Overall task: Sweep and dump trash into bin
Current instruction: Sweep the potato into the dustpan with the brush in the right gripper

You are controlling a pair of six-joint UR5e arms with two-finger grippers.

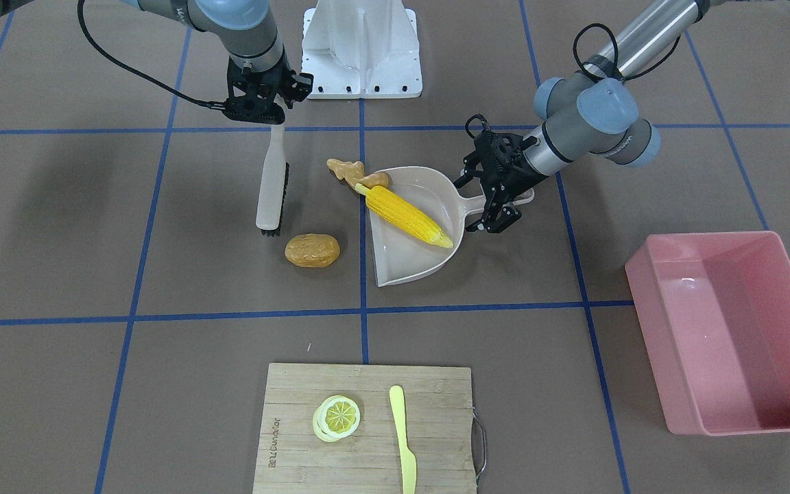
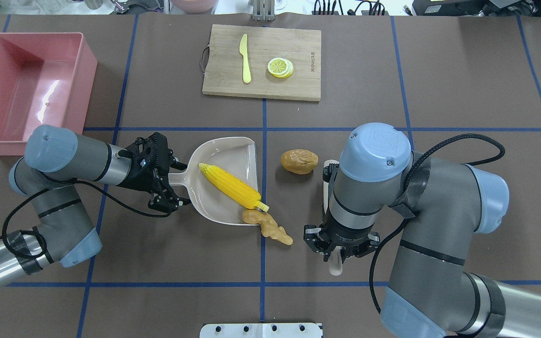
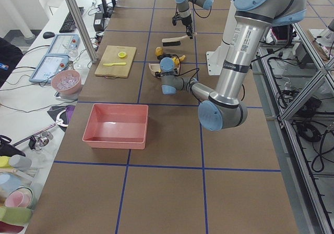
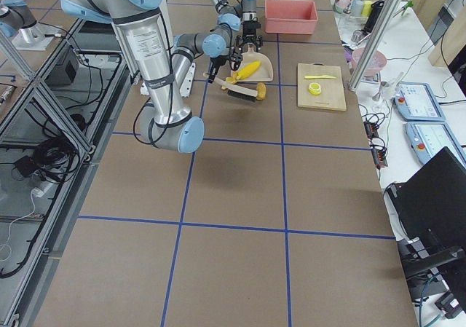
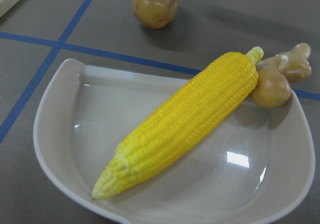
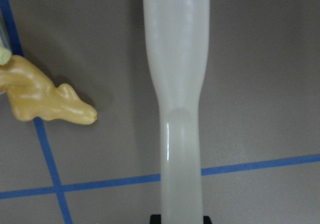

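The yellow corn cob (image 1: 407, 216) lies inside the beige dustpan (image 1: 402, 261). The tan ginger root (image 1: 350, 171) rests at the corner of the pan's mouth, touching the corn's tip. The brown potato (image 1: 312, 250) lies on the table just outside the mouth. My left gripper (image 1: 494, 202) is open around the dustpan handle. My right gripper (image 1: 273, 120) is shut on the handle of a white brush (image 1: 273, 189), whose bristles touch the table beside the potato. The pink bin (image 1: 731, 329) stands empty beyond my left arm.
A bamboo cutting board (image 1: 299, 412) at the table's far side carries a lemon slice (image 1: 337, 417) and a yellow plastic knife (image 1: 403, 439). The white robot base (image 1: 361, 48) stands between the arms. Blue tape lines cross the brown table.
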